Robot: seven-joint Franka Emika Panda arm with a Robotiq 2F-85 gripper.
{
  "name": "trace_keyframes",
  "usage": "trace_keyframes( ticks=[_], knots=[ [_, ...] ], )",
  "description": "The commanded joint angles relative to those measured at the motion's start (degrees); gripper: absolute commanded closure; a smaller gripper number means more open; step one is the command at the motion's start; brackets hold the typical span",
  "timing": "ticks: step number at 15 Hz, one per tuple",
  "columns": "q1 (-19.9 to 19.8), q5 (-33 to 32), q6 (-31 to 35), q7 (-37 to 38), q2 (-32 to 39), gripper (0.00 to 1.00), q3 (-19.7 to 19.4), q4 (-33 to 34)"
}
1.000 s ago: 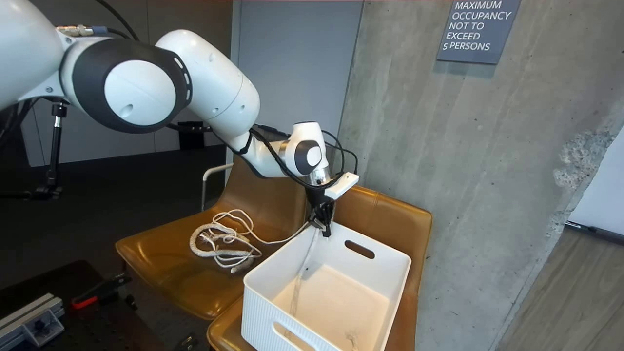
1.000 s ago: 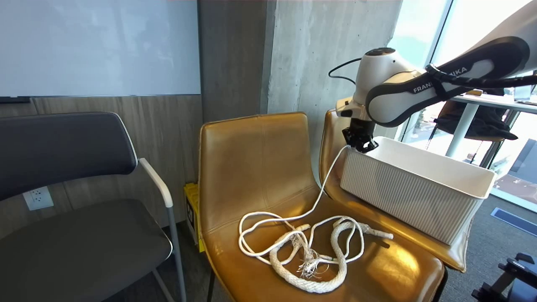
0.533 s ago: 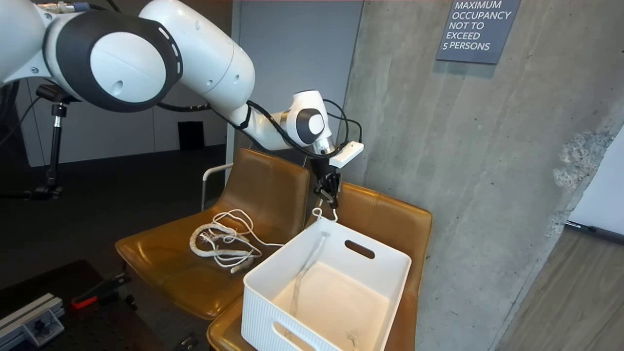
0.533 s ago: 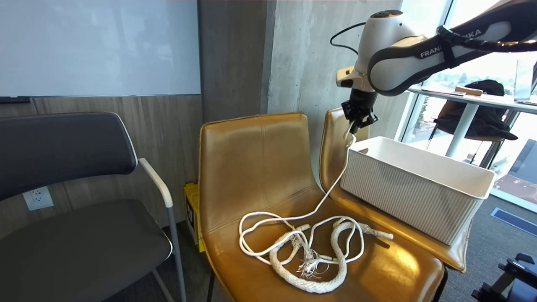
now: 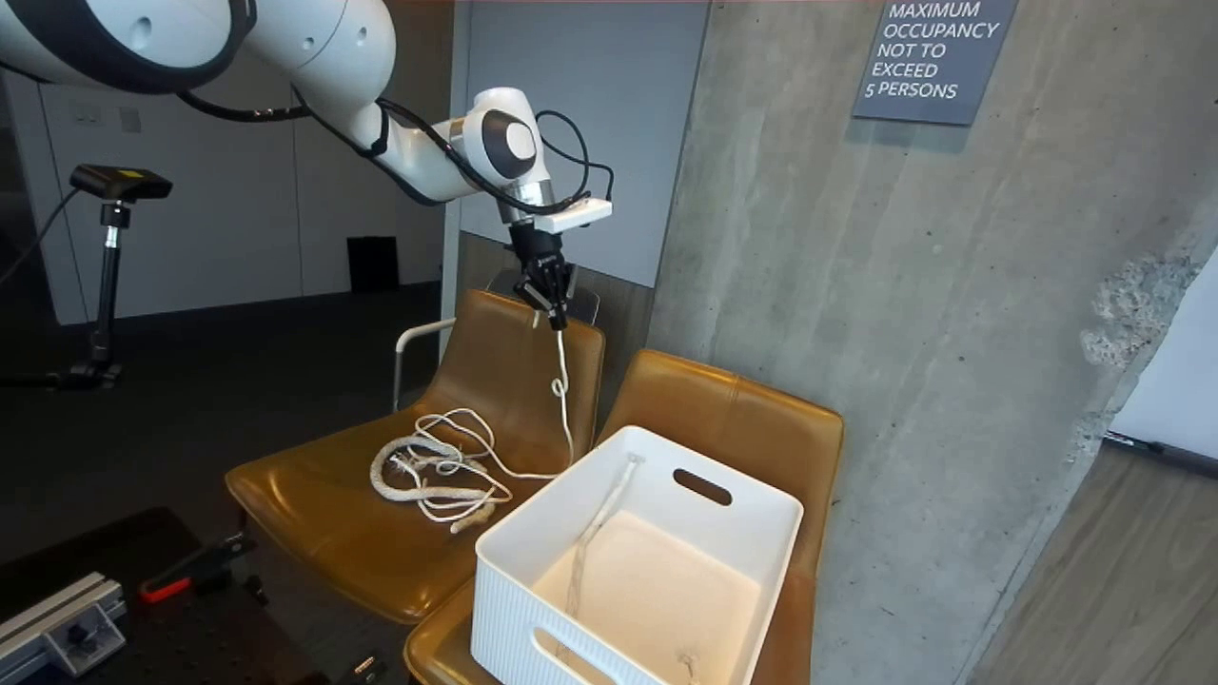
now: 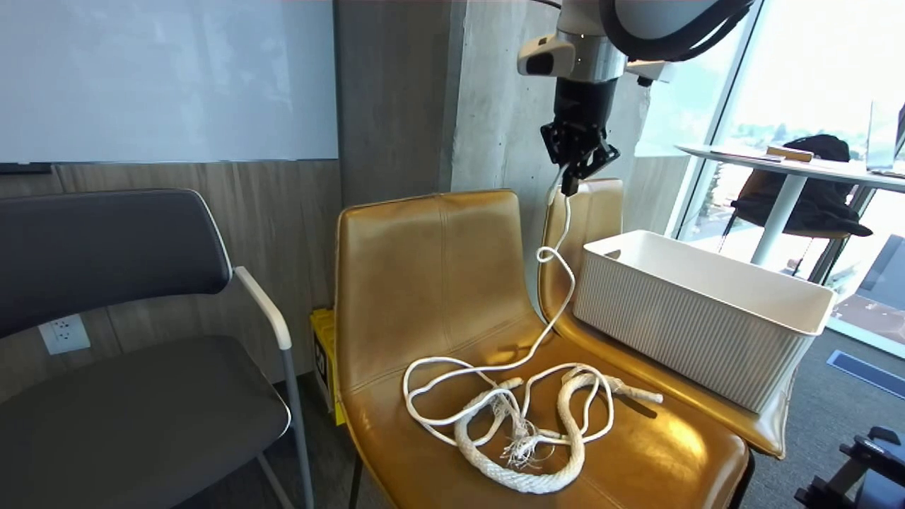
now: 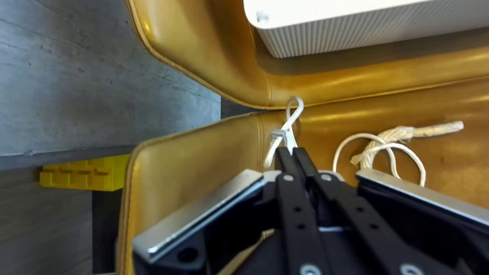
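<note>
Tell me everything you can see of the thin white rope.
The thin white rope looks smooth and pliable. It is pinched in the shut gripper and hangs down outside the white box, with a small curl partway. Lower, it bends onto the tan chair seat and lies there in loose loops, crossing a thicker rope. Whether the two are joined cannot be told.

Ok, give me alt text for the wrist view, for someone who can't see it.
A black gripper, shut, holds a white cord that loops beyond it. Of two tan chairs below, the one higher in the picture bears a white bin, the lower one a thicker rope; a yellow box shows at left.
</note>
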Motion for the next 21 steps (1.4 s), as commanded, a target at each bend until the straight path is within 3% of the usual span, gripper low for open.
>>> trace_keyframes(
  ticks=[1, 3, 7, 11, 14, 15, 17, 21],
  knots=[
    [5.0, -2.4, -3.6, 8.9, -7.9, 0.99, 2.7, -10.4],
    [6.5, -1.6, -4.5, 13.2, -10.3, 0.99, 5.2, -15.4],
    [6.7, -1.8, 2.9, 21.7, -12.4, 0.99, 8.7, -26.0],
    [5.4, -7.1, 14.8, 30.0, -13.0, 0.99, 7.2, -33.3],
    [3.6, -9.6, 20.0, 33.5, -12.3, 0.99, 6.1, -35.4],
    [3.1, -9.9, 21.2, 34.3, -11.9, 0.71, 5.9, -35.7],
    [2.0, -10.1, 22.8, 35.0, -11.5, 0.63, 5.8, -36.2],
    [0.8, -9.4, 23.7, 34.2, -11.7, 0.35, 6.0, -36.1]
  ],
)
